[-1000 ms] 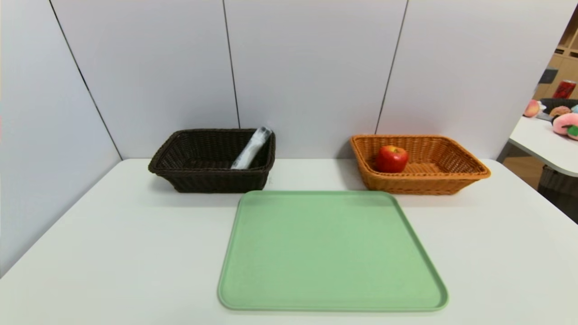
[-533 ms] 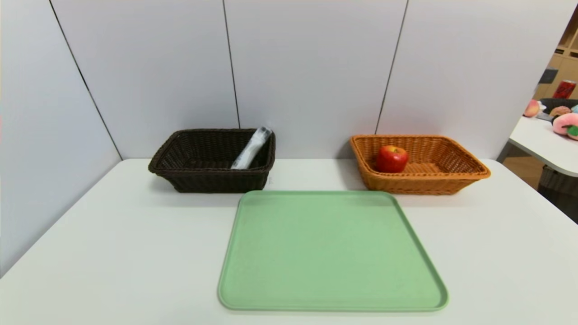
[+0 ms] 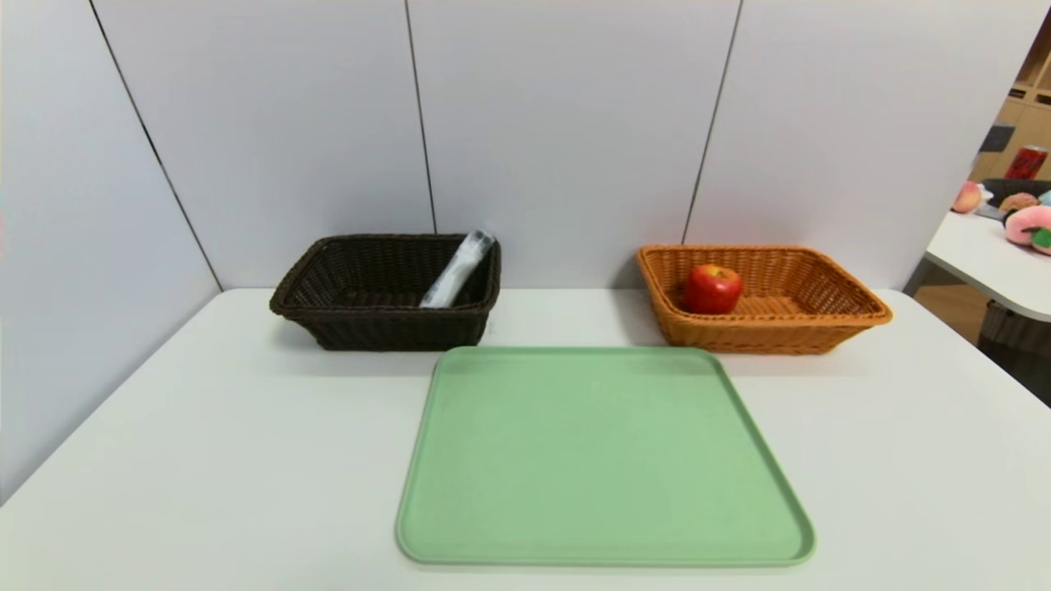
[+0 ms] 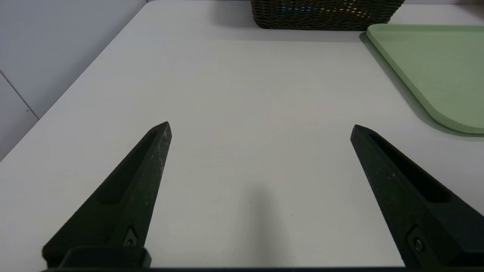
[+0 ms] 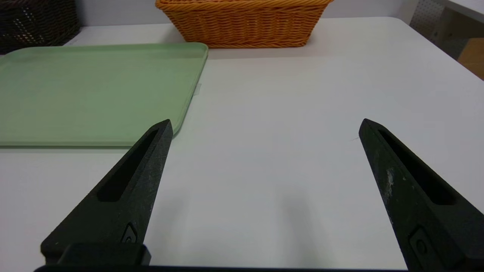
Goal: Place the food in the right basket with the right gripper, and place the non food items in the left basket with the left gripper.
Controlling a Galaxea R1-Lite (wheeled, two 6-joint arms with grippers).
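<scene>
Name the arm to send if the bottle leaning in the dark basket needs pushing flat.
Left. The left hand, open and empty, hovers over the table with the dark basket ahead, where the bottle leans. The right hand, also open, faces the orange basket on the other side of the tray.

No readable text, label, brand, number or sign in any view. Red can [image 3: 1026, 162] on the far shelf carries markings, too small to read. White bottle [image 3: 456, 269] in the dark basket [image 3: 328, 316]: no legible label.
</scene>
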